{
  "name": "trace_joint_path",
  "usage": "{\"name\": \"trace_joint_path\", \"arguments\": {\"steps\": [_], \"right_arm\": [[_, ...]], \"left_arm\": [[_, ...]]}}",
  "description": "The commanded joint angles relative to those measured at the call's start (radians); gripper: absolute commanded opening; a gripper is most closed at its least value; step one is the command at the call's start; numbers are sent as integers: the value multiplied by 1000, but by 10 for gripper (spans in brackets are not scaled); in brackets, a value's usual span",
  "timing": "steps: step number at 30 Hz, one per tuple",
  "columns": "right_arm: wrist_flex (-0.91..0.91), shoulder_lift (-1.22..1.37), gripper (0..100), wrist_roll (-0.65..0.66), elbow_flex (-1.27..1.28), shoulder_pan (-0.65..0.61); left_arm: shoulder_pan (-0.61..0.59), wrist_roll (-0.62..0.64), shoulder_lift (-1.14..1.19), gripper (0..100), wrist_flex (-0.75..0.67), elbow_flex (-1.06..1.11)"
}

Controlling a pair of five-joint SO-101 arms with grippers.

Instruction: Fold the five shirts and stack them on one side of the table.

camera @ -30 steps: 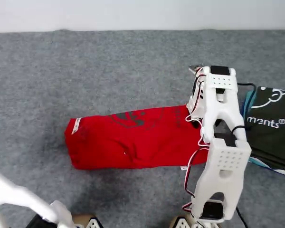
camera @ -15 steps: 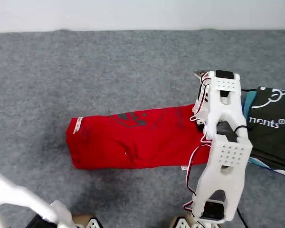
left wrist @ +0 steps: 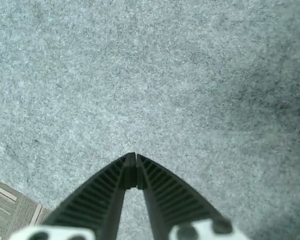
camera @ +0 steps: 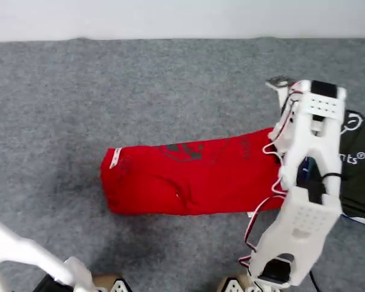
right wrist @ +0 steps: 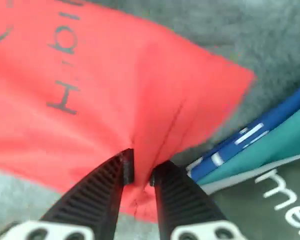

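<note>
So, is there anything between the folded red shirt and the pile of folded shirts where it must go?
Nothing visible stands between them. The right hand is shut on one end of the folded red cloth shirt, and the pile with a dark green shirt on top lies just beside that end, with a little bare grey felt between.

The white plastic right arm (camera: 304, 213) hides the right end of the long red folded shirt (camera: 188, 179) and part of the dark green printed shirt (camera: 362, 185), cut by the right edge.
</note>
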Motion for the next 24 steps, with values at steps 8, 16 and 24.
{"name": "trace_joint_path", "arguments": {"steps": [8,16,24], "right_arm": [[71,-268,10,-118,46,-421],[-10,-308,10,-276,44,-740],[-200,-272,10,-307,44,-909]], "left_arm": [[6,0,-100,8,25,-1],[2,-5,-241,8,23,101],[6,-6,-423,8,3,321]]}}
